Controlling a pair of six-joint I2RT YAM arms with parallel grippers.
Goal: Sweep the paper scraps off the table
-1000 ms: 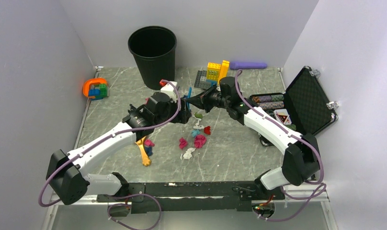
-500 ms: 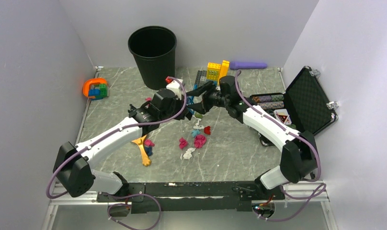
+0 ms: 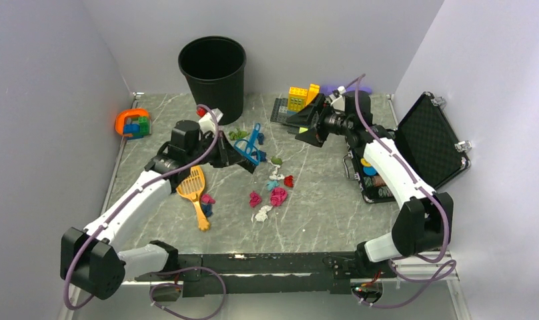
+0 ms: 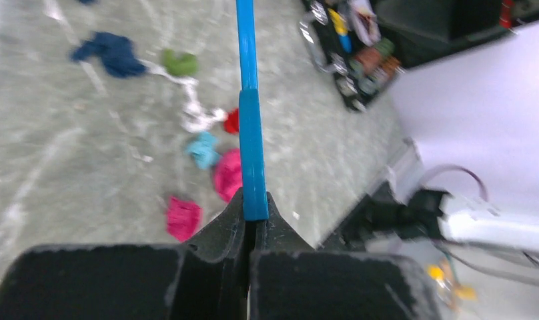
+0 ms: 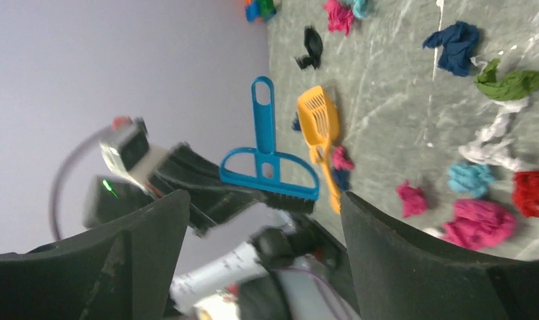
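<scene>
The paper scraps [image 3: 272, 193], small wads in pink, magenta, teal, red, white, green and navy, lie scattered mid-table [image 3: 333, 217]. My left gripper [image 3: 239, 156] is shut on a blue hand brush [image 3: 251, 143] with black bristles, lifted just left of the scraps. The left wrist view shows the brush [image 4: 251, 147] edge-on between the closed fingertips [image 4: 270, 217], with scraps [image 4: 228, 175] below it. My right gripper [image 3: 307, 127] hangs open and empty at the right rear. Its wrist view looks back at the brush [image 5: 268, 163] and scraps [image 5: 480, 223].
An orange slotted scoop [image 3: 192, 187] lies left of the scraps. A black bin [image 3: 212, 73] stands at the back. Building bricks [image 3: 297, 99] sit at the rear, and an open black case [image 3: 413, 150] with poker chips at the right. An orange-and-brick toy [image 3: 133, 124] rests far left.
The brush passed from the right gripper to the left: the left shut on it and carried it leftward, while the right opened and drew back to the right rear.
</scene>
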